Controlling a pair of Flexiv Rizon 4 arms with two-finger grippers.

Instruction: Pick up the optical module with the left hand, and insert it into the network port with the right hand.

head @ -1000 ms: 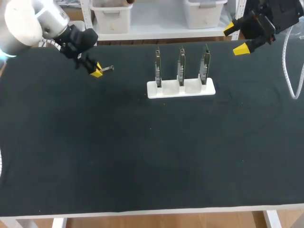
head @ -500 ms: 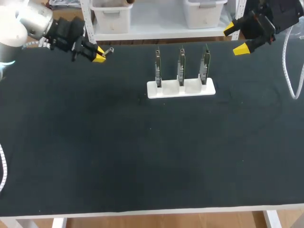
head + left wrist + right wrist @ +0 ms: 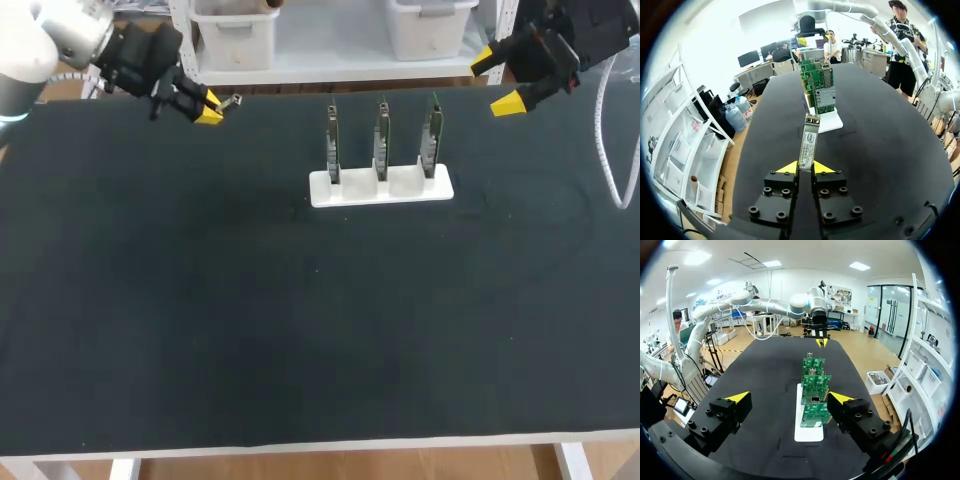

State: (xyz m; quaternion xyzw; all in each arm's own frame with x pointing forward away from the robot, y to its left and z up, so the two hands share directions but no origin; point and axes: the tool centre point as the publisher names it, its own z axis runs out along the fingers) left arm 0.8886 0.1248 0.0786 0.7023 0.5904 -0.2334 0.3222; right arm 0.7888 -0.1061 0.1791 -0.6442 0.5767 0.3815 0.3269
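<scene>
Your left claw pinches the optical module by its rear end, held over the far left of the dark surface. Three network cards stand upright in a white holder toward the far middle. Your right claw hangs spread wide at the far right.

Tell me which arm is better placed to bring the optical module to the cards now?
Left. The left gripper is shut on the optical module; the right gripper hangs open and empty, far from it.
</scene>
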